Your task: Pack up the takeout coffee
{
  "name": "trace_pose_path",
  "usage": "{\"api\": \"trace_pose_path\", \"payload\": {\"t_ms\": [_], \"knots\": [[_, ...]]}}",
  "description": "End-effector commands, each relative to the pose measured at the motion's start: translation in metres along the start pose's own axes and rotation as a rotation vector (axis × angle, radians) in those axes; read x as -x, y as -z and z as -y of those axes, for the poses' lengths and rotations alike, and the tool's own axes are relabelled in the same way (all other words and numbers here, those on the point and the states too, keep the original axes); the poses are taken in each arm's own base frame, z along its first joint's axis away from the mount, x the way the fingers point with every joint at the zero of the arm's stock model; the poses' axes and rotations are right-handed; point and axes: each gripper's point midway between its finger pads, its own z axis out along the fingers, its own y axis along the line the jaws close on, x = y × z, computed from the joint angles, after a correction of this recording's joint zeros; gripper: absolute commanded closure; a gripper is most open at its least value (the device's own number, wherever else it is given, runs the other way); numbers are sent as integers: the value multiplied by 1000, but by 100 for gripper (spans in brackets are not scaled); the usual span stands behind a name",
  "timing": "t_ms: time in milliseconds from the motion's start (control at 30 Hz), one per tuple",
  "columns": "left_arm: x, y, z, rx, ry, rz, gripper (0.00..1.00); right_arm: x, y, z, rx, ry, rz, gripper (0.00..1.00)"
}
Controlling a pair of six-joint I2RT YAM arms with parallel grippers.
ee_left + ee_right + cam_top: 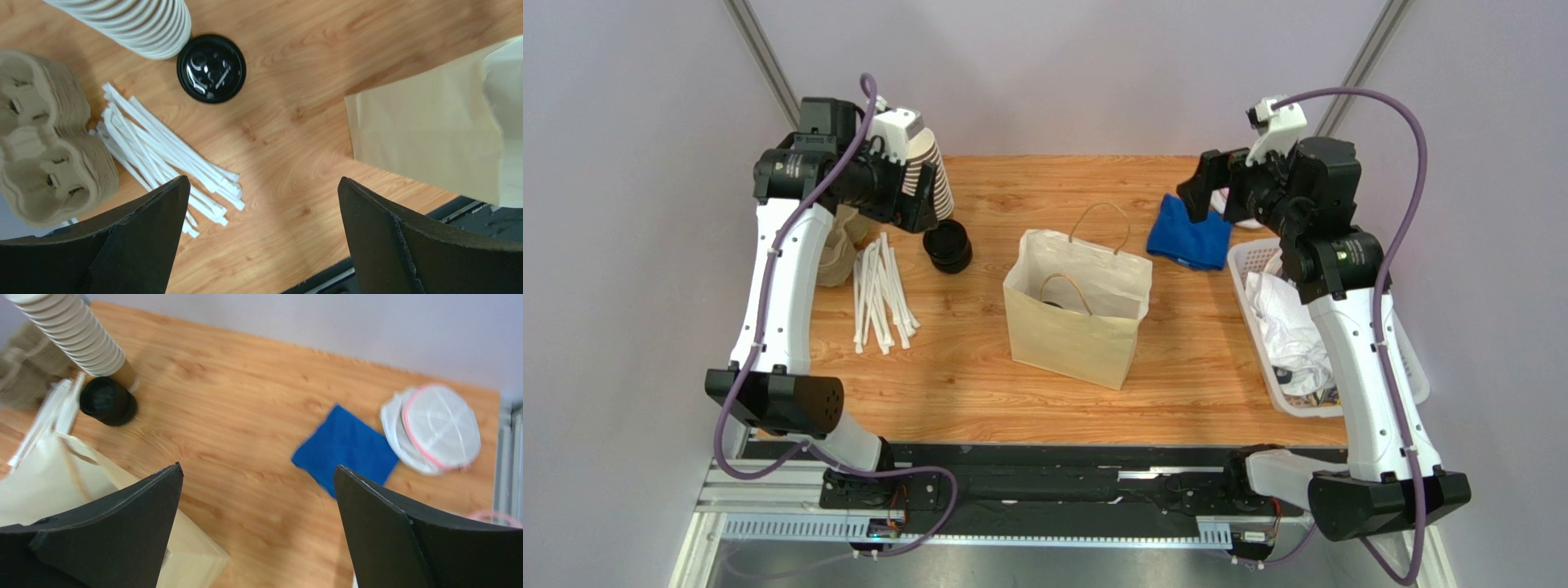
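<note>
An open kraft paper bag (1075,325) with twine handles stands mid-table; it also shows in the left wrist view (423,128) and the right wrist view (61,478). A dark round shape (1059,294) sits inside the bag and looks like the black lid of the takeout coffee; the cup body is hidden. My left gripper (922,202) (263,179) is open and empty, high above the table left of the bag. My right gripper (1198,196) (258,467) is open and empty, high above the table right of the bag.
A stack of white-rimmed cups (918,150) (135,21) (67,331), a stack of black lids (949,249) (211,67) (107,401), wrapped straws (879,294) (166,153) and pulp cup carriers (43,153) lie left. A blue cloth (1185,233) (345,447) and white basket (1259,263) are right.
</note>
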Motion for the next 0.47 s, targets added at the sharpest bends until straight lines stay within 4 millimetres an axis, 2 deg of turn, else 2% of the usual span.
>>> {"api": "trace_pose_path", "payload": {"t_ms": [0, 33, 67, 133, 167, 300, 433], "knots": [[-21, -14, -7, 60, -15, -58, 1, -41, 20, 25, -87, -14, -90, 0], [-26, -15, -6, 62, -9, -66, 1, -52, 23, 26, -91, -5, -119, 0], [-38, -24, -2, 57, -8, -105, 1, -73, 22, 28, -84, 18, -167, 0], [-56, -30, -3, 92, -37, -150, 1, -86, 32, 24, -72, 36, -189, 0], [-58, -33, -3, 106, -55, -145, 1, -101, 32, 23, -63, 44, -222, 0], [-78, -32, 5, 99, -58, -148, 1, -118, 44, 20, -54, 63, -246, 0], [-79, -22, 3, 135, -63, -121, 1, -121, 47, 20, -55, 80, -250, 0]]}}
